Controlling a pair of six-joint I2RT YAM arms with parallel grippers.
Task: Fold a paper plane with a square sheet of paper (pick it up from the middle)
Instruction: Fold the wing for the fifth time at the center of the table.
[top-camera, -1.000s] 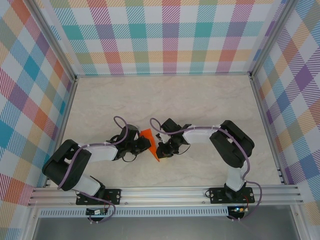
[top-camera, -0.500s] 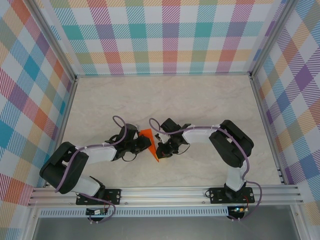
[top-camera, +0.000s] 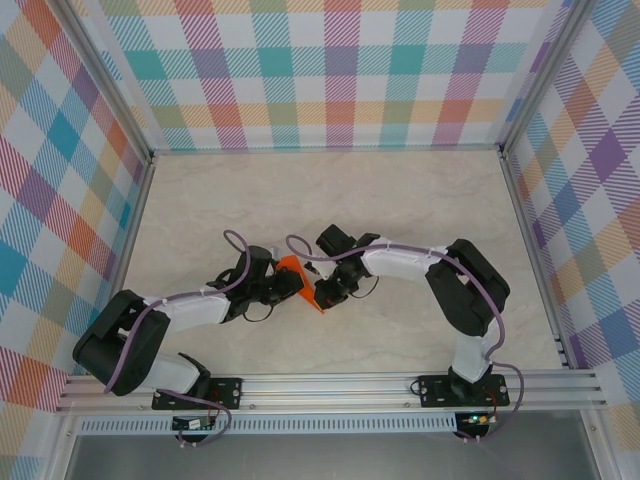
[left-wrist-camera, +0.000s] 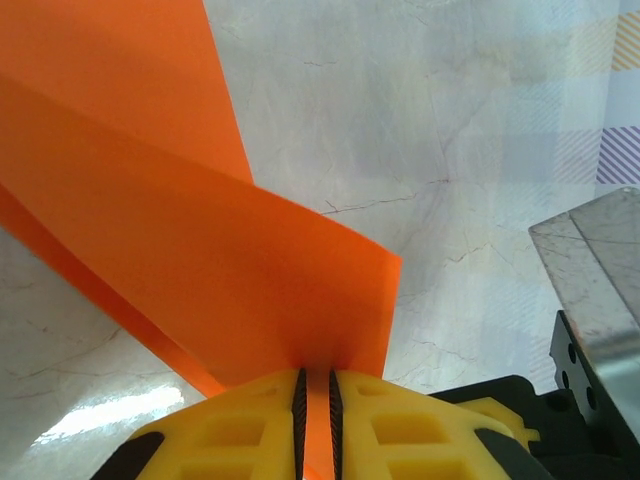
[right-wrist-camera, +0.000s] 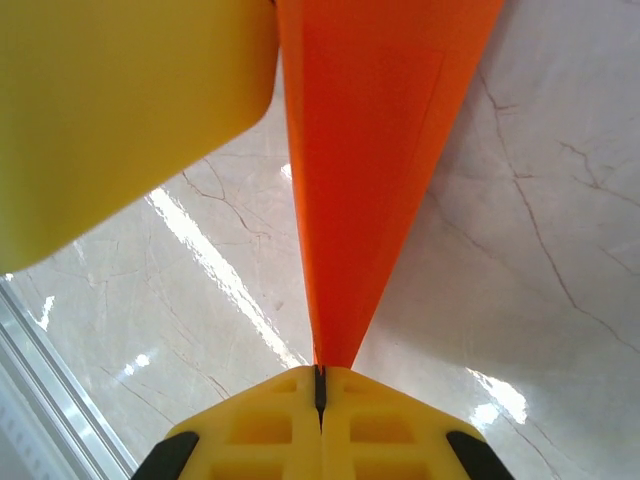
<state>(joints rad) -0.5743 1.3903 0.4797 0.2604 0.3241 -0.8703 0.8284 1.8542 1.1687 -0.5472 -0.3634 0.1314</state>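
The square sheet of paper (top-camera: 296, 270) is bright orange and folded into a creased, pointed shape, held off the marble table between both arms. My left gripper (top-camera: 283, 287) is part open around one edge; in the left wrist view the paper (left-wrist-camera: 200, 230) fans up from the left gripper (left-wrist-camera: 315, 400), a strip of it showing between the yellow jaws. My right gripper (top-camera: 322, 293) is shut on the narrow tip; in the right wrist view the paper (right-wrist-camera: 370, 150) tapers down into the right gripper (right-wrist-camera: 320, 385). A yellow finger of the left gripper (right-wrist-camera: 120, 110) looms at the upper left.
The pale marble table (top-camera: 400, 200) stretches away behind the arms. Plaid walls (top-camera: 330, 80) close in the back and both sides. An aluminium rail (top-camera: 330, 385) carrying the arm bases runs along the near edge. Part of the right arm (left-wrist-camera: 590, 270) shows at the right.
My right gripper has closed fully on the paper's tip and shifted up. The paper moved slightly the same way, with the left gripper still holding it.
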